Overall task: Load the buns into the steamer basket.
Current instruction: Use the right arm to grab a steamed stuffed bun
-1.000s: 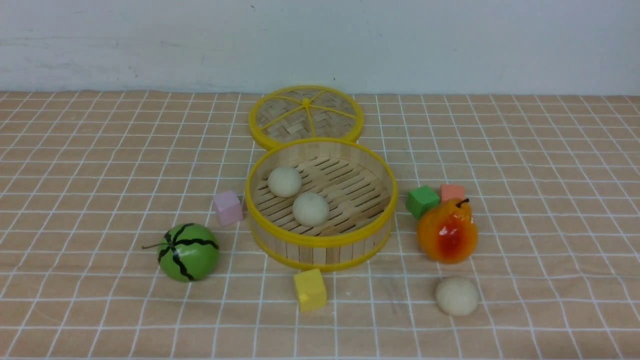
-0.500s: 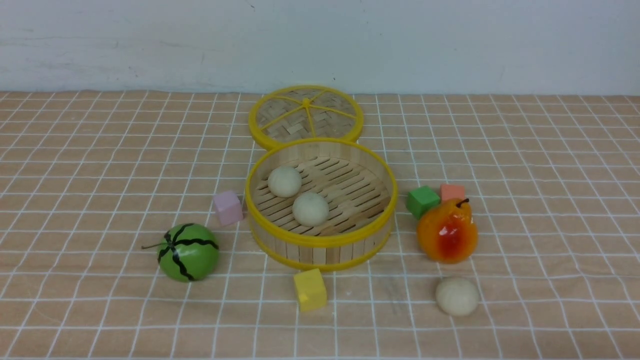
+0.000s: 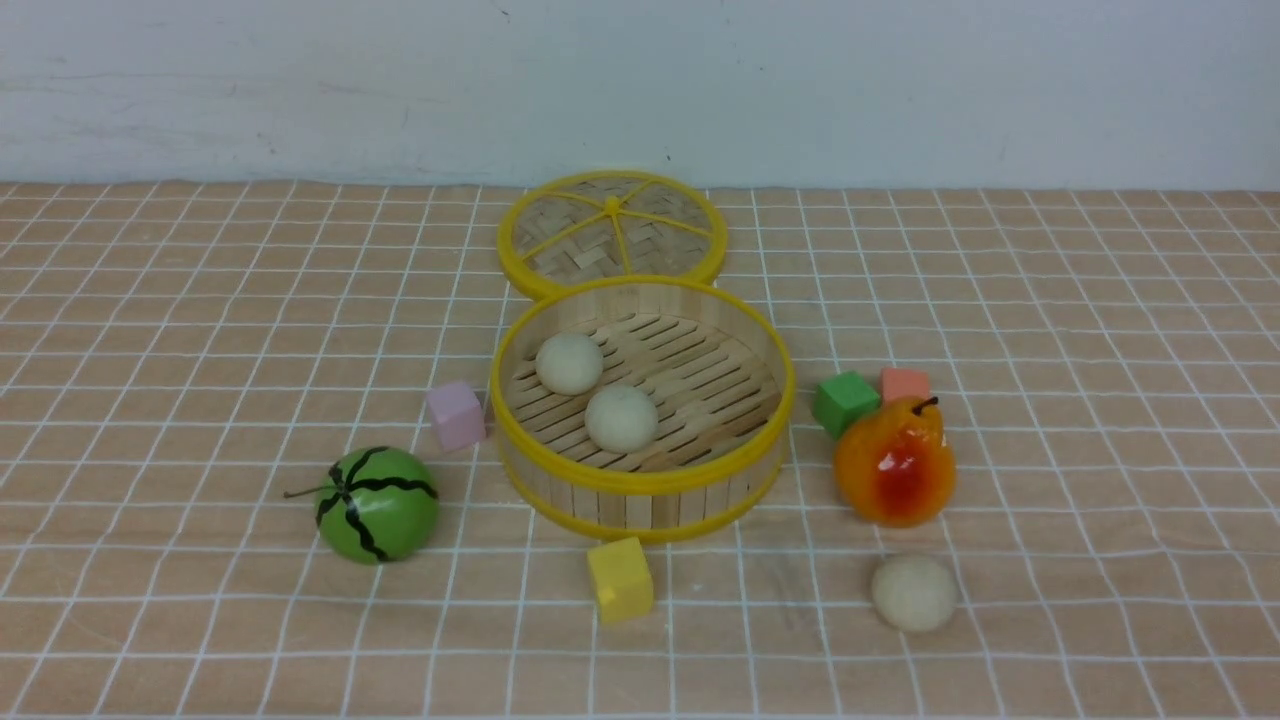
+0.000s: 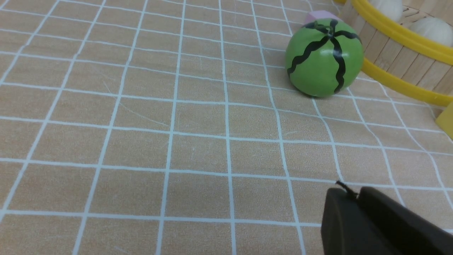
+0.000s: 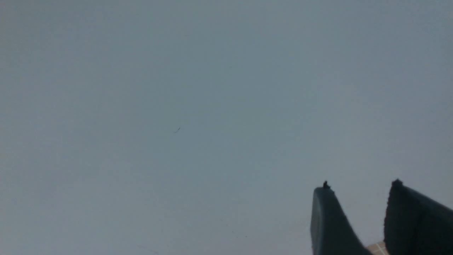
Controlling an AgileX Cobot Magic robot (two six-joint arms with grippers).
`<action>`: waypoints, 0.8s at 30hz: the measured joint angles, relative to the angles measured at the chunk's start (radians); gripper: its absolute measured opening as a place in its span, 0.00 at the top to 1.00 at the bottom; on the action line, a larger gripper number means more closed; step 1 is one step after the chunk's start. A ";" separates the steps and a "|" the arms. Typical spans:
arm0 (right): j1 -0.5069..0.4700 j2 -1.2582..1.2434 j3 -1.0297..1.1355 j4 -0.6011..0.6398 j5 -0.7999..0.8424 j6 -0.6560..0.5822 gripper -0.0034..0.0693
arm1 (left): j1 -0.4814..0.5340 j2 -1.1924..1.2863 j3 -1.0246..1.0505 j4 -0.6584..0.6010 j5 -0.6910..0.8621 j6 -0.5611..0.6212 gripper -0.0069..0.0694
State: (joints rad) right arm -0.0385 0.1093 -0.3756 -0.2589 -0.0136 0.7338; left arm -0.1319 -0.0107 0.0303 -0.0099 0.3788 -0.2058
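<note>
The steamer basket (image 3: 640,478) stands mid-table with two cream buns inside, one (image 3: 569,362) toward the back left and one (image 3: 621,417) nearer the front. A third bun (image 3: 913,592) lies on the cloth at the front right, below the pear. Neither arm shows in the front view. In the left wrist view my left gripper (image 4: 355,194) is shut and empty over bare cloth, well short of the melon, with the steamer basket wall (image 4: 396,53) and both buns (image 4: 433,30) beyond. My right gripper (image 5: 360,186) is open and empty, facing the grey wall.
A green striped melon (image 3: 377,503) sits left of the basket, a pink cube (image 3: 456,414) beside the basket's wall. A yellow cube (image 3: 620,578) lies in front. A pear (image 3: 895,462), a green cube (image 3: 845,401) and an orange cube (image 3: 905,383) are on the right. A woven lid (image 3: 612,232) lies behind.
</note>
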 joint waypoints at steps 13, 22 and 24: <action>0.000 0.556 -0.350 0.020 0.470 -0.240 0.62 | 0.000 0.000 0.000 0.000 0.000 0.000 0.83; 0.152 0.897 -0.347 0.196 0.519 -0.358 0.62 | 0.000 0.000 0.000 0.000 0.000 0.000 0.81; 0.201 0.956 -0.362 0.232 0.574 -0.404 0.62 | 0.000 0.000 0.000 0.000 0.000 0.000 0.81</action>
State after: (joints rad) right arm 0.1624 1.0651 -0.7373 -0.0268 0.5603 0.3299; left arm -0.1319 -0.0107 0.0303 -0.0099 0.3788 -0.2058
